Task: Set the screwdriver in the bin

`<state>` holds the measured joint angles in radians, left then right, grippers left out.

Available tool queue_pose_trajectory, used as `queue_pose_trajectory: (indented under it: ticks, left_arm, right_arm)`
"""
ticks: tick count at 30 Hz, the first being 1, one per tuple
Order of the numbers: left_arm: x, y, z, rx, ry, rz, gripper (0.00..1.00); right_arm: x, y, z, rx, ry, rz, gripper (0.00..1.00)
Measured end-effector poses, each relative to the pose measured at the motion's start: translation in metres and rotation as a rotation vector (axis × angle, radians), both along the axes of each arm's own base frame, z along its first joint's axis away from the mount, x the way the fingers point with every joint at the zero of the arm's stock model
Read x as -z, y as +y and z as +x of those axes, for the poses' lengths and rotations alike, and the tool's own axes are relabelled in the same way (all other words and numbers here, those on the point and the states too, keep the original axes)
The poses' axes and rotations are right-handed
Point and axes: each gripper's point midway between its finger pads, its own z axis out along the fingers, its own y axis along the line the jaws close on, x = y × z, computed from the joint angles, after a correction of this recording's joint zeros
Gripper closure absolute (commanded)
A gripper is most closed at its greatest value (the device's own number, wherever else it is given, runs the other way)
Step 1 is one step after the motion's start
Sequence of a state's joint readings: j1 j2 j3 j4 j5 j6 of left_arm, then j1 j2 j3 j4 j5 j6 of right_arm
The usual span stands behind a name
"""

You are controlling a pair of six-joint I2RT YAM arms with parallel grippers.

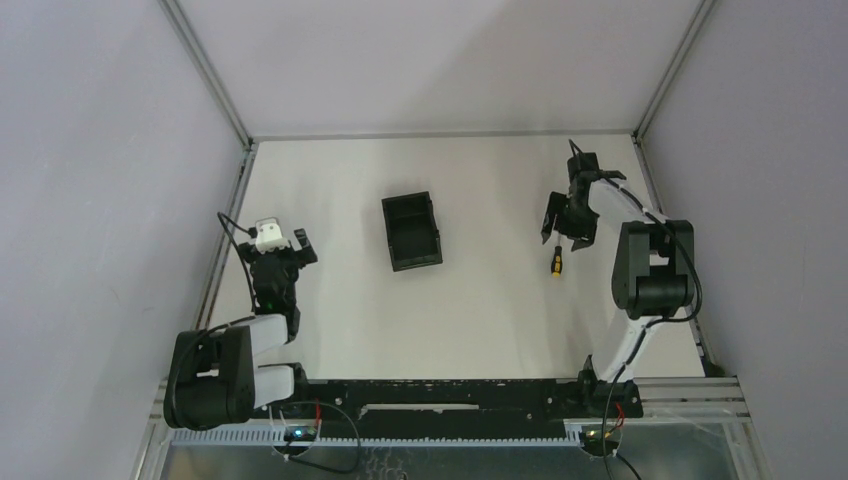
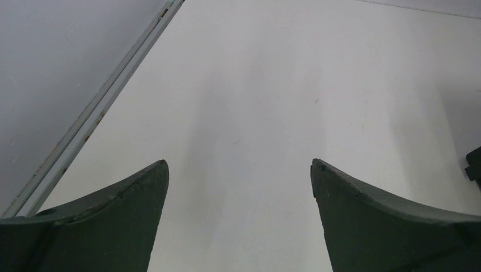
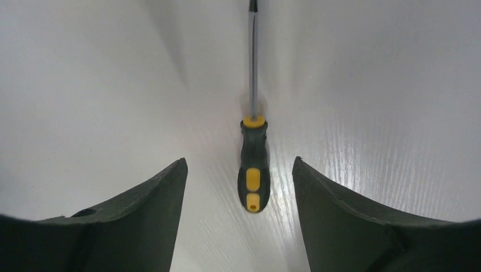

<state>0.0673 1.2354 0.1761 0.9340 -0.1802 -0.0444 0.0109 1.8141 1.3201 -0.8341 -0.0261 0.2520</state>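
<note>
The left claw (image 2: 239,165), fingers (image 2: 113,221) spread wide, above the white desk (image 2: 272,85); a metal rail (image 2: 105,102) crosses upper left.

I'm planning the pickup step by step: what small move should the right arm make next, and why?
Probably lower the right end effector straight down: it is open, and the screwdriver lies flat on the table with its handle between the fingers, ungrasped.

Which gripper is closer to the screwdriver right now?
Right. The right gripper hovers over the screwdriver, handle lined up between its open jaws; the left gripper sits far off, beyond the bin.
</note>
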Motion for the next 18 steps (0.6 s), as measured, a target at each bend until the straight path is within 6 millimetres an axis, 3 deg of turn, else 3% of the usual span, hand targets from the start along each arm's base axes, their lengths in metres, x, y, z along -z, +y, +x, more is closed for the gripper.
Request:
queue_pose_trajectory:
  ticks: [6, 8, 9, 11, 12, 18]
  left_arm:
    - [0.000, 0.000, 0.000, 0.000, 0.000, 0.000, 0.00]
    - [0.000, 0.000, 0.000, 0.000, 0.000, 0.000, 0.00]
    - [0.000, 0.000, 0.000, 0.000, 0.000, 0.000, 0.00]
    - [0.000, 0.000, 0.000, 0.000, 0.000, 0.000, 0.00]
    - [0.000, 0.000, 0.000, 0.000, 0.000, 0.000, 0.00]
    - [0.000, 0.000, 0.000, 0.000, 0.000, 0.000, 0.00]
  right_arm:
    - [0.036, -0.006, -0.003, -0.012, 0.062, -0.042, 0.46]
    - [0.042, -0.008, -0.004, -0.019, 0.076, -0.053, 0.55]
    - [0.042, -0.008, -0.003, -0.022, 0.074, -0.057, 0.62]
    - [0.042, -0.007, -0.003, -0.026, 0.071, -0.056, 0.93]
    - [0.042, -0.006, -0.002, -0.037, 0.068, -0.052, 1.00]
    - [0.035, -0.009, -0.003, -0.056, 0.082, -0.082, 1.00]
